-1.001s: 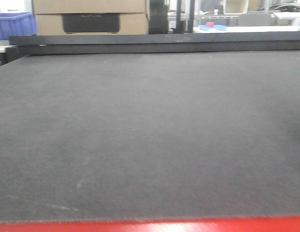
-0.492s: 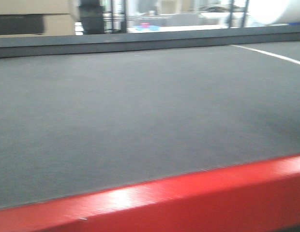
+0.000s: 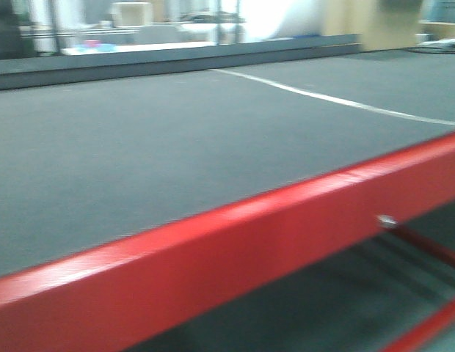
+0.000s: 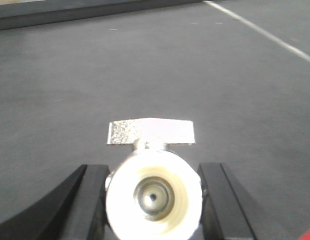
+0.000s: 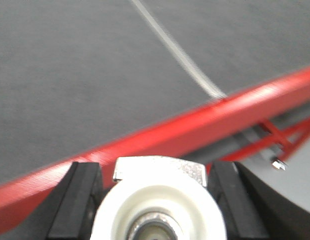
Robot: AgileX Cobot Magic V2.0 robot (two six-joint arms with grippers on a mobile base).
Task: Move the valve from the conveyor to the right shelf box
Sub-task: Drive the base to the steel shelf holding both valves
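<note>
In the left wrist view a silver valve (image 4: 153, 192) with a round cream-white opening and a flat metal handle sits between the black fingers of my left gripper (image 4: 153, 200), which is shut on it above the dark grey conveyor (image 4: 145, 70). In the right wrist view my right gripper (image 5: 157, 210) is shut on a second valve (image 5: 158, 205), white-rimmed with a flat silver handle, held over the conveyor's red front edge (image 5: 160, 132). The front view shows only the conveyor (image 3: 139, 139), with neither gripper in it. The right shelf box is out of view.
A red frame rail (image 3: 235, 242) runs along the belt's near edge, with red struts (image 3: 426, 246) and grey floor below it. A thin white line (image 3: 323, 97) crosses the belt at the right. A black rail (image 3: 169, 62) edges the far side, with blurred shelving behind.
The front view has swung to the right: the red rail now cuts diagonally across the frame, the white line has come into view, and the cardboard boxes at the back left have left the frame.
</note>
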